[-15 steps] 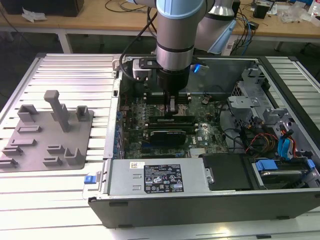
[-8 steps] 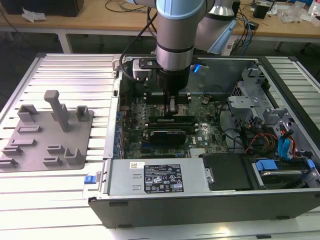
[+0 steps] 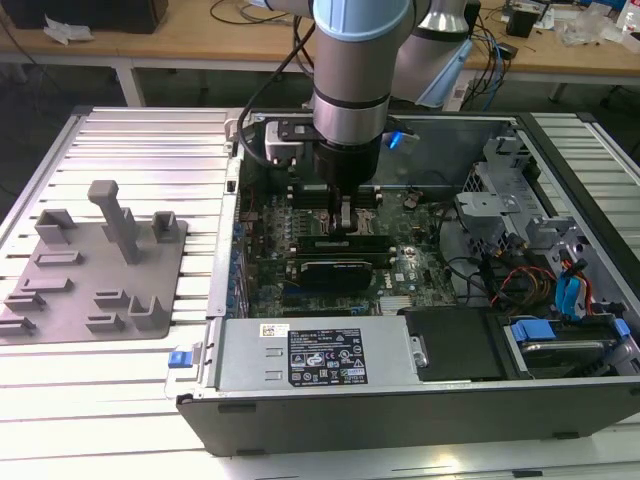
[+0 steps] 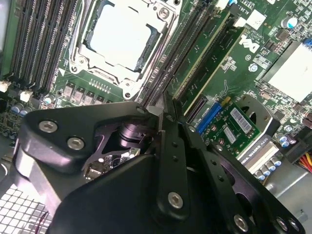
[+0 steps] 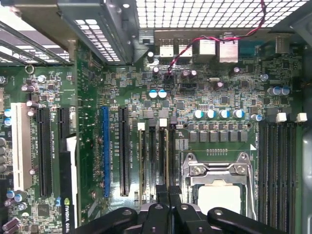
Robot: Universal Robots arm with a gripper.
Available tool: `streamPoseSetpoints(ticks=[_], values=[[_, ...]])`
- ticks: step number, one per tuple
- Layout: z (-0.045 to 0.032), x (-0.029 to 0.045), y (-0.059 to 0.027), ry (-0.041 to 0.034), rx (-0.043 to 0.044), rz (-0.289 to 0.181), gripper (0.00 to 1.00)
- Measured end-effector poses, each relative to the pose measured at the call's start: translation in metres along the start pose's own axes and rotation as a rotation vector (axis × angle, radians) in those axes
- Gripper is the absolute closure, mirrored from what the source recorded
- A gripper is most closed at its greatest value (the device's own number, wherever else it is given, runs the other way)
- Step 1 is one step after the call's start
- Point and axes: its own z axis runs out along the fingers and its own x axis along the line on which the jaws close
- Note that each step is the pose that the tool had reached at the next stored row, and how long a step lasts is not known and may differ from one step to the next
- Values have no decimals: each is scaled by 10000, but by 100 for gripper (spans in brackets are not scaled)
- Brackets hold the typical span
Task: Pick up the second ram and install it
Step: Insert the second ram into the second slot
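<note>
My gripper (image 3: 345, 212) hangs low inside the open computer case, over the memory slots beside the square CPU socket (image 5: 217, 192). Its black fingers (image 4: 168, 126) are shut together, tips down at the slot row, in both wrist views. A thin green-tan edge runs along one slot straight out from the fingertips; this looks like the second ram (image 4: 202, 48) standing in its slot (image 5: 168, 156). I cannot tell whether the fingertips touch it. White slot latches (image 5: 163, 122) sit at the far end of the row.
A black expansion card (image 3: 340, 268) lies just in front of the gripper. The case (image 3: 300, 375) holds a power supply cover, drive bays (image 3: 565, 330) and cables on the exterior view's right. A grey parts fixture (image 3: 95, 265) rests on the table at the exterior view's left.
</note>
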Motion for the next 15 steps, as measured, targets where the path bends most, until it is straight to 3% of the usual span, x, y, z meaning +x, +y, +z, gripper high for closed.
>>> streamPoseSetpoints(ticks=[15], values=[[17,1,0,-4,0,-1,91]])
